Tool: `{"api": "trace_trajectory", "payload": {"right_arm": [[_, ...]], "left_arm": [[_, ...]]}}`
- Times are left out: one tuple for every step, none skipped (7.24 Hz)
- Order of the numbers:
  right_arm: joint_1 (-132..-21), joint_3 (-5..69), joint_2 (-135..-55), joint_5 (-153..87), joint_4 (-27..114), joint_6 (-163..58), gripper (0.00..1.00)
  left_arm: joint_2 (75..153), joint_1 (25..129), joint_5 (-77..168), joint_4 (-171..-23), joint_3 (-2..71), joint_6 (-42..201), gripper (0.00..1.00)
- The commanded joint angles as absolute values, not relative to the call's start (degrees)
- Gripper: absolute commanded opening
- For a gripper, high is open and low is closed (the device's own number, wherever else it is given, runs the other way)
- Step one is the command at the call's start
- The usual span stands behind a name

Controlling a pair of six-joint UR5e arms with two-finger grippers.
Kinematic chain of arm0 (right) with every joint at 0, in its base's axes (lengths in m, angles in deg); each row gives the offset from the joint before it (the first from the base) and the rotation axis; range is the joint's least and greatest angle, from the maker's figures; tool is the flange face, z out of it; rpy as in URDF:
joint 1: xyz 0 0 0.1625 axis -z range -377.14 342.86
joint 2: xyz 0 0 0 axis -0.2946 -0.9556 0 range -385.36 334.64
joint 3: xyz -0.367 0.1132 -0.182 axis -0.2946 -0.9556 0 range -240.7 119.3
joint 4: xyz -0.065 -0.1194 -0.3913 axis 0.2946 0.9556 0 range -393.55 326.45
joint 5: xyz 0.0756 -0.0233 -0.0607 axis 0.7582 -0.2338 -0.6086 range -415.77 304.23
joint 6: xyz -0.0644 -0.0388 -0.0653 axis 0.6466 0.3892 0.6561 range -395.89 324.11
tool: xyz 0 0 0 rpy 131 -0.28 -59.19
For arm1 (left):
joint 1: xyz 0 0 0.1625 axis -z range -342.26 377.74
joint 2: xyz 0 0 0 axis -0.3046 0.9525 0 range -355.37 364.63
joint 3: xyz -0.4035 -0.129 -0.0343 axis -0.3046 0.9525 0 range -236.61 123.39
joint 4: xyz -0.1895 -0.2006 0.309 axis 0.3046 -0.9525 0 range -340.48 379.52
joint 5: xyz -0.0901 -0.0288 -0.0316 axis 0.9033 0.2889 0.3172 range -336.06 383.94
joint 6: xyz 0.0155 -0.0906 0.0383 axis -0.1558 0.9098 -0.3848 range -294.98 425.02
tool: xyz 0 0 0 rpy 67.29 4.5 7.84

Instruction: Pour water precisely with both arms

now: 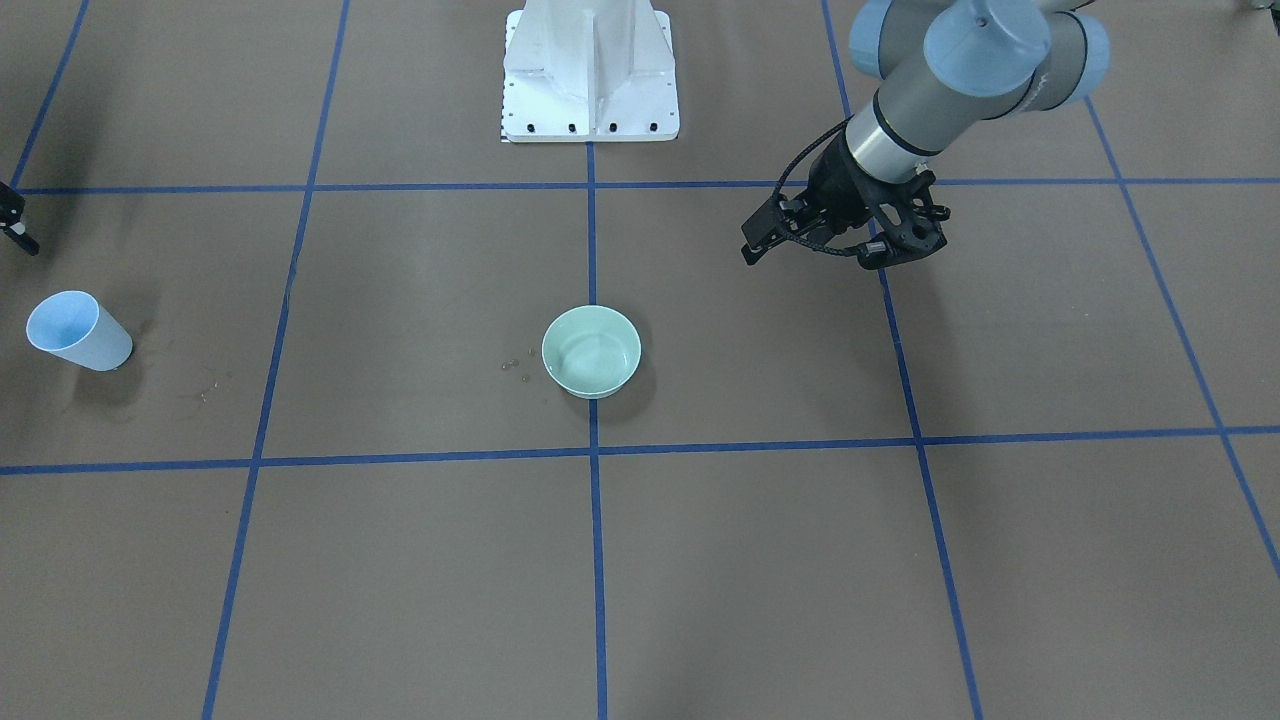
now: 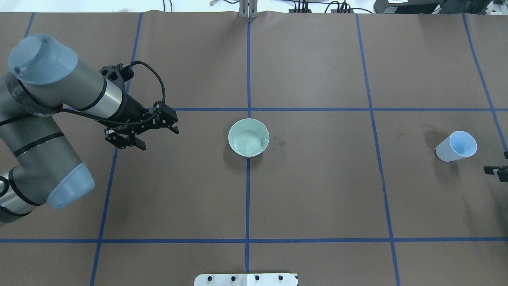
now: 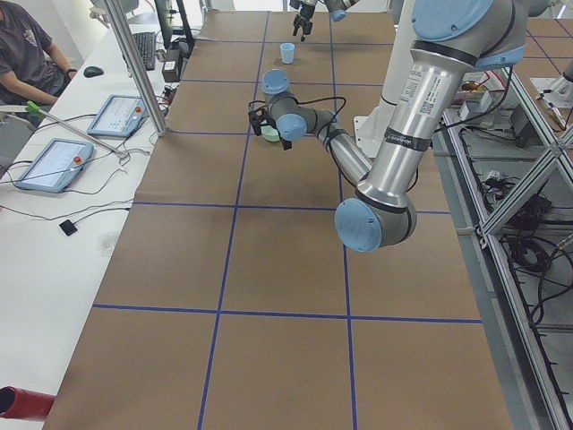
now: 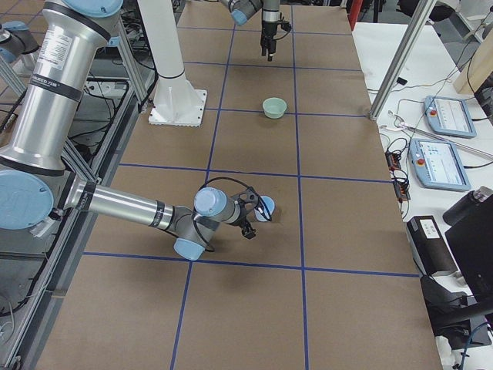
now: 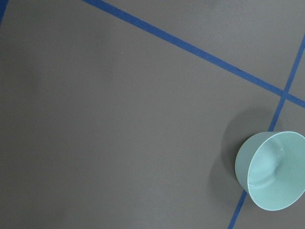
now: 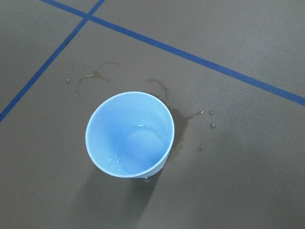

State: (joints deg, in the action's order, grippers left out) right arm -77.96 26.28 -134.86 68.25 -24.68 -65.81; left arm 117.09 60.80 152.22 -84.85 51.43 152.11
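From the front, the left gripper (image 1: 845, 235) hangs to one side of the bowl (image 1: 591, 350), well apart from it, wrist slanting downward; I'd bring it in to steady the rim first. Overhead, its fingers (image 2: 173, 128) stand wide apart, gripping nothing. The cup (image 2: 456, 146) stands alone far across, and the right gripper (image 2: 498, 171) is a sliver at the edge, so I can't tell how open it is. The right wrist view shows the water (image 6: 143, 138), a thin pool in the cup's bottom, with wet marks (image 6: 183, 117) around it; I'd grip low and tip slowly
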Motion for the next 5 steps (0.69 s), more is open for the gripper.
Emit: {"api": "trace_trajectory", "payload": {"right_arm": [[-75.33, 24.29, -134.61, 64.56, -29.76, -67.79, 0.96], [-74.10, 24.29, -134.26, 62.90, -29.86, -67.44, 0.96], [-72.70, 24.29, -134.17, 59.83, -30.64, -66.92, 0.96], [-70.42, 24.12, -134.26, 56.76, -31.69, -67.00, 0.98], [-69.53, 24.03, -134.26, 56.29, -31.71, -67.09, 0.98]], "left_arm": [[117.30, 60.89, 152.17, -84.81, 51.32, 152.21, 1.00], [117.30, 60.89, 152.17, -84.89, 51.32, 152.21, 1.00], [117.30, 60.98, 152.17, -84.81, 51.32, 152.12, 1.00], [117.30, 60.98, 152.17, -84.80, 51.32, 152.21, 1.00], [117.39, 60.98, 152.17, -84.80, 51.32, 152.21, 1.00]]}}
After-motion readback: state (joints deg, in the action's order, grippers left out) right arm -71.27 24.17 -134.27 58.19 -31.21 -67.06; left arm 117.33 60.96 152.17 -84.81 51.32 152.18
